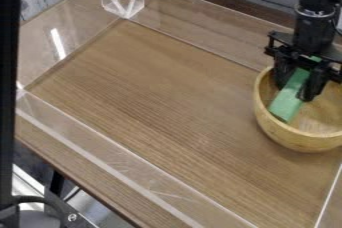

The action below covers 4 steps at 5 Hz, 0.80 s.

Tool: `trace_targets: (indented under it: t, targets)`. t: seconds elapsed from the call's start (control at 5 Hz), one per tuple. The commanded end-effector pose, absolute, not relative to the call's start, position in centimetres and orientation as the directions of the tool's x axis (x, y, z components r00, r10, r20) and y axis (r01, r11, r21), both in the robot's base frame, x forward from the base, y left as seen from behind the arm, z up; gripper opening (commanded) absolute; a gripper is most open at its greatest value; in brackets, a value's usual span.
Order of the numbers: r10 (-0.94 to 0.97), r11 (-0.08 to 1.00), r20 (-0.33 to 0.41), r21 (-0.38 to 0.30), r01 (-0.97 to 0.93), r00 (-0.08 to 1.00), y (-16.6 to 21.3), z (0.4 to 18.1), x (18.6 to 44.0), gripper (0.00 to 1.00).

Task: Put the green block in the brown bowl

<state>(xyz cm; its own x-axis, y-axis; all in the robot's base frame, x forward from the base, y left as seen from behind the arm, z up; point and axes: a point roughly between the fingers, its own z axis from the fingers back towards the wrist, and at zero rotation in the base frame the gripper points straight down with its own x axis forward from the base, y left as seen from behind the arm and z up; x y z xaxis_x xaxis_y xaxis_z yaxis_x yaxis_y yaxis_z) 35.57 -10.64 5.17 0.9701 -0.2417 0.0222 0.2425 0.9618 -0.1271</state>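
The green block point(290, 101) hangs tilted inside the brown bowl point(274, 131), its lower end close to the bowl's floor; contact with the floor cannot be told. My gripper point(302, 75) points straight down over the bowl at the right edge of the view, shut on the block's upper end. Black fingers point(283, 70) flank the block on both sides. The bowl is light tan wood with thick walls and sits on the wooden tabletop near the right side.
A clear acrylic wall point(54, 42) fences the wooden tabletop point(147, 92) on the left, back and front. A clear bracket point(120, 0) stands at the back left corner. The arm's black column point(318, 2) rises above the bowl.
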Motion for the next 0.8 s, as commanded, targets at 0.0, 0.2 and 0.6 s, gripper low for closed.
trace_targets:
  t: [0.0,0.2,0.6]
  targets:
    - [-0.250,0.958,0.081,-0.122,0.259,0.965,-11.16,6.37,36.67,0.00]
    - [-0.252,0.958,0.080,-0.121,0.260,0.964,-11.19,6.09,36.75,0.00]
    - [-0.254,0.958,0.076,-0.117,0.261,0.964,-11.18,5.46,36.81,0.00]
